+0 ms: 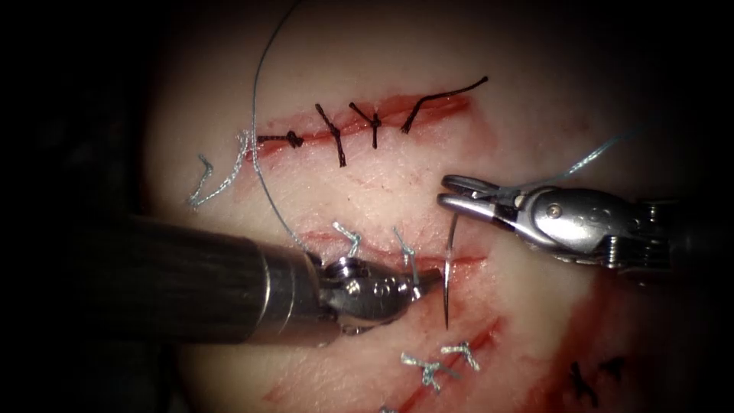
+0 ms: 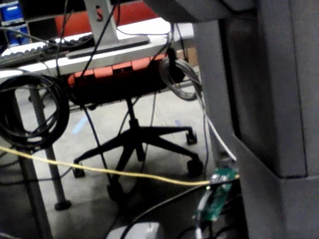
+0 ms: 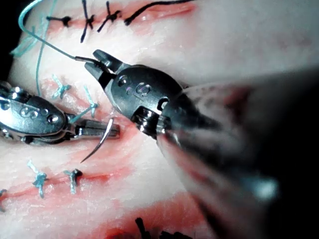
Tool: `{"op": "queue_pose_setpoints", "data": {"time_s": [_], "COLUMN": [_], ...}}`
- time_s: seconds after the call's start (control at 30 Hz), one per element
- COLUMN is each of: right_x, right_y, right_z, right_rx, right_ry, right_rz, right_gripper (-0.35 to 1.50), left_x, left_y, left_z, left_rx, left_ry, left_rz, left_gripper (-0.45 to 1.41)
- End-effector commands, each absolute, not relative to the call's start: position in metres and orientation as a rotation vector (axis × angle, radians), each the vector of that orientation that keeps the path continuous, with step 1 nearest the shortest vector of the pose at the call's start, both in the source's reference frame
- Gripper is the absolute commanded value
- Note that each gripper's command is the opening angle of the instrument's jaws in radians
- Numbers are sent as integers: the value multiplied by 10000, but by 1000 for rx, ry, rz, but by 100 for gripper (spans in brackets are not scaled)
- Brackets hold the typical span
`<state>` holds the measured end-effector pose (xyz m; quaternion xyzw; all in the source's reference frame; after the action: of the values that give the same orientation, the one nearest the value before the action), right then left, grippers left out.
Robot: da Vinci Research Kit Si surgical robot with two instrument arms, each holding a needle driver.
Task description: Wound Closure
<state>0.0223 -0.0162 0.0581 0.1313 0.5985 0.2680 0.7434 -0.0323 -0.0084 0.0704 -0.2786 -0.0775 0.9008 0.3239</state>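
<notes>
Steel left end effector [image 1: 426,284] [image 3: 108,130]: clamped shut on the needle [image 1: 451,241] [image 3: 99,144], gripping near the middle of its curve.

Needle position: across the right end of the middle cut [image 1: 468,261] in the tissue [image 1: 535,92]. Blunt end up, just below the right end effector [image 1: 449,192] [image 3: 99,59]. Sharp tip down, lying over the tissue beyond the cut. Whole curve exposed, not buried in the tissue.

Right end effector: jaws drawn nearly together, a thin gap visible between them in the endoscope view. Grips the thread [image 1: 254,115] [image 3: 50,45], seen entering between the jaws in the right wrist view. Apart from the needle, not touching it.

Thread routing: pale blue, one run rising from the right tool toward the endoscope view's upper right; another run arcing down past the left end of the upper cut [image 1: 428,111] and passing behind the left tool's wrist.

Surroundings: pale blue knots [image 1: 348,237] on the middle cut, left of the needle. Dark stitches [image 1: 336,134] across the upper cut. Red fluid [image 1: 581,344] pooled at lower right.

Left wrist view: office chair [image 2: 134,139] and yellow cable [image 2: 99,170] on a workshop floor.
</notes>
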Motion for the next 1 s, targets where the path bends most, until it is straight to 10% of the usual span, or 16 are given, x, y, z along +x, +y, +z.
{"op": "queue_pose_setpoints", "data": {"time_s": [0.03,0.17,1.0], "right_x": [232,229,219], "right_y": [-163,-156,-140], "right_z": [583,586,599], "right_rx": [313,354,498], "right_ry": [1309,1302,1301], "right_rz": [616,668,825], "right_gripper": [-35,-35,-35], "left_x": [-328,-328,-313], "left_y": [-85,-82,-77], "left_z": [707,703,694], "left_rx": [-739,-766,-1118], "left_ry": [-205,-226,78], "left_rz": [2387,2406,2958], "left_gripper": [-16,37,27]}}
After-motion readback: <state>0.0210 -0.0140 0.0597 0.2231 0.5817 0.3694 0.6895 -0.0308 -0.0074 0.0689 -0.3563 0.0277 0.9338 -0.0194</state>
